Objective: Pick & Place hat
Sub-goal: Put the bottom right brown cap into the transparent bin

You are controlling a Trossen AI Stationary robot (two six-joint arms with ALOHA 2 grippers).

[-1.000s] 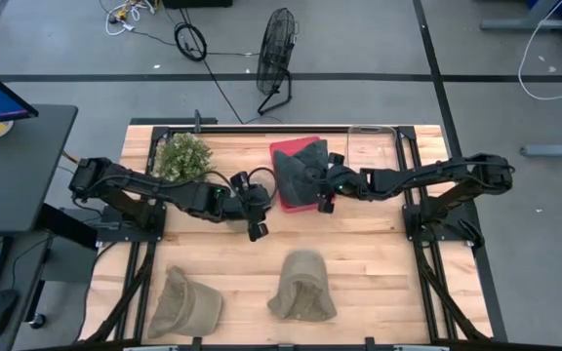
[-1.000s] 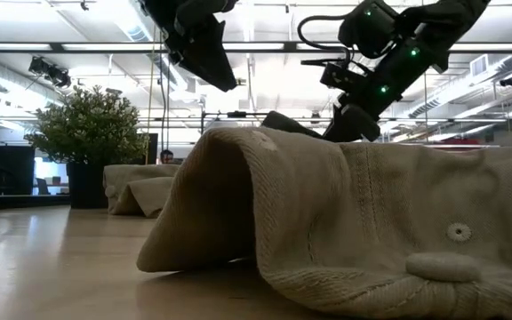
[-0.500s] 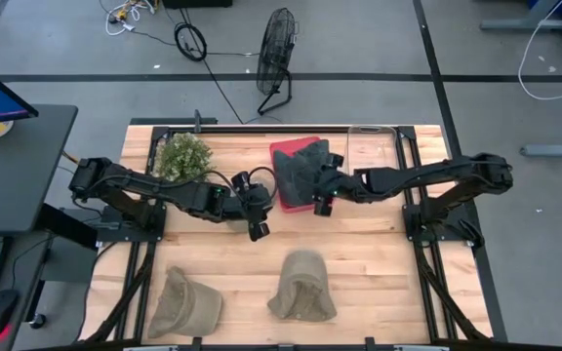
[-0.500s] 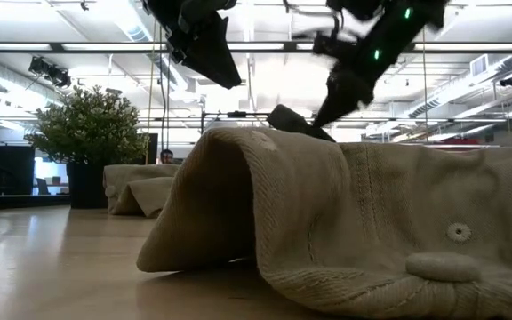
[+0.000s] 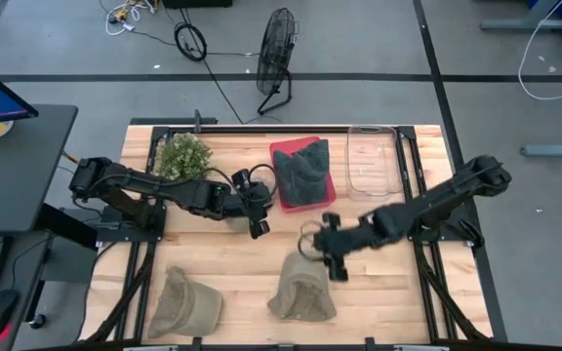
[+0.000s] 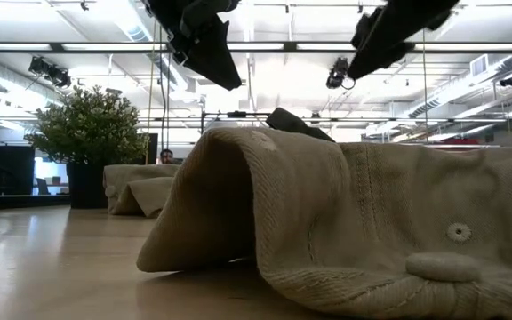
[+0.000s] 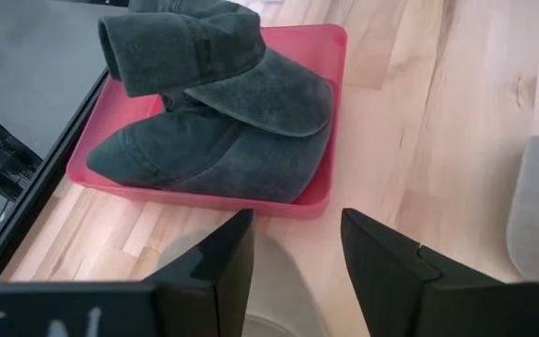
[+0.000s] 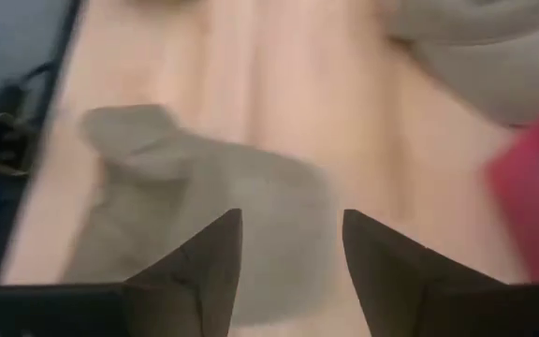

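Note:
A dark grey hat [image 5: 302, 171] lies in a red tray [image 5: 283, 151] at the far middle of the table; it also shows in the left wrist view [image 7: 213, 103]. Two tan hats lie near the front edge, one in the middle [image 5: 302, 288] and one at the left [image 5: 183, 304]. My right gripper [image 5: 334, 261] is open and empty, above the table just off the middle tan hat's far right side. My left gripper [image 5: 259, 222] is open and empty, hovering left of the tray. The right wrist view shows a blurred tan hat [image 8: 204, 206] beyond the open fingers.
A potted plant [image 5: 183, 156] stands at the far left. A clear plastic bin [image 5: 371, 161] stands right of the red tray. Bare wood lies between the tray and the tan hats. In the low view the middle tan hat [image 6: 345, 231] fills the foreground.
My right gripper has swung from the red tray's right side toward the table's near edge and now hangs by the middle tan hat. The dark grey hat has stayed in the tray.

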